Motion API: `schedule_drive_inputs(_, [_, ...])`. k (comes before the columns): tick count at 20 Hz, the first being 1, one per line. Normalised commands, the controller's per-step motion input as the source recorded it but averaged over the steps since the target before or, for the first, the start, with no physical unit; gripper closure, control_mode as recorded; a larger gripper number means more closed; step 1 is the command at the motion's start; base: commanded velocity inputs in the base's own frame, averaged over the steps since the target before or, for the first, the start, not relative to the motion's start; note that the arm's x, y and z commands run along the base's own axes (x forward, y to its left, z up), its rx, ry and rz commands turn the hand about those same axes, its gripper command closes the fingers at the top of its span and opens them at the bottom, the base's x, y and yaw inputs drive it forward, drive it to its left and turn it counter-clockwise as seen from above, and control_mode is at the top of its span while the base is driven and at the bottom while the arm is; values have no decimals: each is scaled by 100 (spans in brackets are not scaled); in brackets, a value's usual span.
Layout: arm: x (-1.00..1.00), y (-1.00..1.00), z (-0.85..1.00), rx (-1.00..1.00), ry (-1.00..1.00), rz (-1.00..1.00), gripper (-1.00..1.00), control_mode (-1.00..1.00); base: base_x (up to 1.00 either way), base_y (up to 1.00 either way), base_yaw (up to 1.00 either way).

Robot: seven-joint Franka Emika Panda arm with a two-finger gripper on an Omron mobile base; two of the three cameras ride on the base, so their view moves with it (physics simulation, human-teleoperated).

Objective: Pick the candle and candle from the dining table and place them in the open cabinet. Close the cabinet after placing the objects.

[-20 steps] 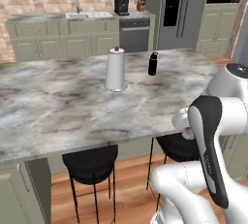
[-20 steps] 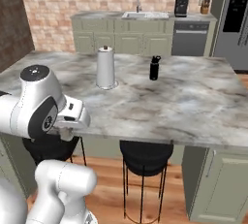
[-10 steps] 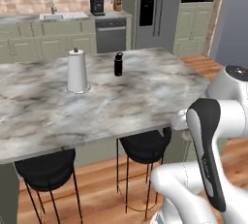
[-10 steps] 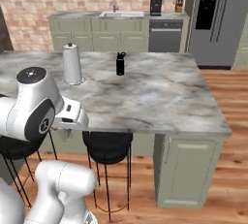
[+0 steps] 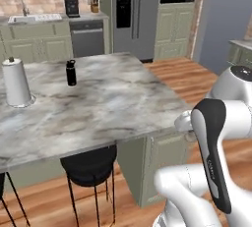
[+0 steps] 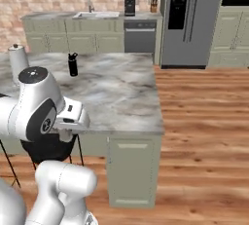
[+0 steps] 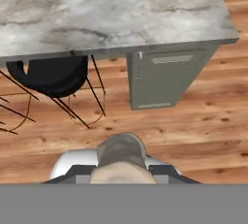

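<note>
Between its fingers the gripper (image 7: pixel 122 162) clasps a pale stubby candle (image 7: pixel 121 157) while the whole view has swung rightward along the dining table (image 5: pixel 98 108), suggesting the base is driving toward the cabinet

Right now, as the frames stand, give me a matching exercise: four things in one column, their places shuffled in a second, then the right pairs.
Things:
1. white paper towel roll
2. black bottle
3. black stool
4. pale-grey candle

Places:
A. standing on the dining table, right of the paper towel roll
B. in the shut gripper, above the wood floor
C. on the table top, farthest left in both base views
D. on the floor, tucked under the table's near edge

Pairs: 1-C, 2-A, 3-D, 4-B
</note>
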Motion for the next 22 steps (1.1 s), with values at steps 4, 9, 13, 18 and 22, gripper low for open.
schedule_drive_inputs(4, [0,0,0,0,0,0,100,100,71,-100,0])
schedule_drive_inputs(9, [0,0,0,0,0,0,100,100,63,-100,0])
schedule_drive_inputs(13, [0,0,0,0,0,0,100,100,46,-100,7])
schedule_drive_inputs(18, [0,0,0,0,0,0,100,100,44,-90,12])
schedule_drive_inputs(22, [0,0,0,0,0,0,100,100,81,-44,24])
